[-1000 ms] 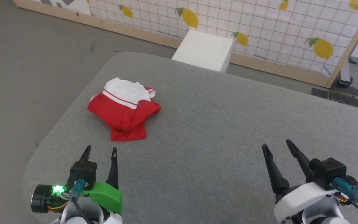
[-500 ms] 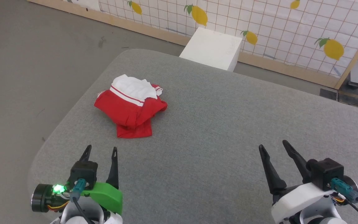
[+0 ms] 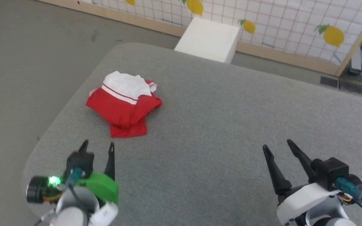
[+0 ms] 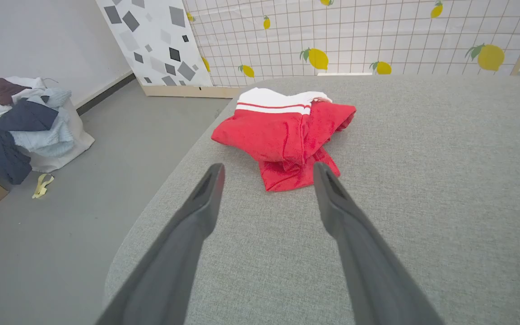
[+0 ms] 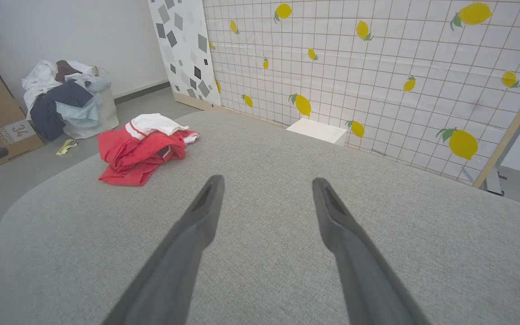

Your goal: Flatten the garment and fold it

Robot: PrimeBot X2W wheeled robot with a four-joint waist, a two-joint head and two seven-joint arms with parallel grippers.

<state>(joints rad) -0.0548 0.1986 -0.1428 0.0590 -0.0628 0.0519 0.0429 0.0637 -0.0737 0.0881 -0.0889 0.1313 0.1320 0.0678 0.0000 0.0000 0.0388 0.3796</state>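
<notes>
grey table (image 3: pixel 231 125) | white box (image 3: pixel 207 39) on floor beyond its far edge | lemon-print panel (image 3: pixel 287 22) behind | clothes heap (image 4: pixel 20 117) on floor

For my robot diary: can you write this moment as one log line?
shirt: bunched up on gray table, unfolded | left gripper: open, short of shirt | right gripper: open, far from shirt

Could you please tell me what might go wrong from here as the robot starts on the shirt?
The crumpled red soft-fabric T-shirt with white sleeves lies in a heap, so the open left tool may pinch several layers at once. It sits near the grey padded table's left edge; a tug could drag it off.
</notes>
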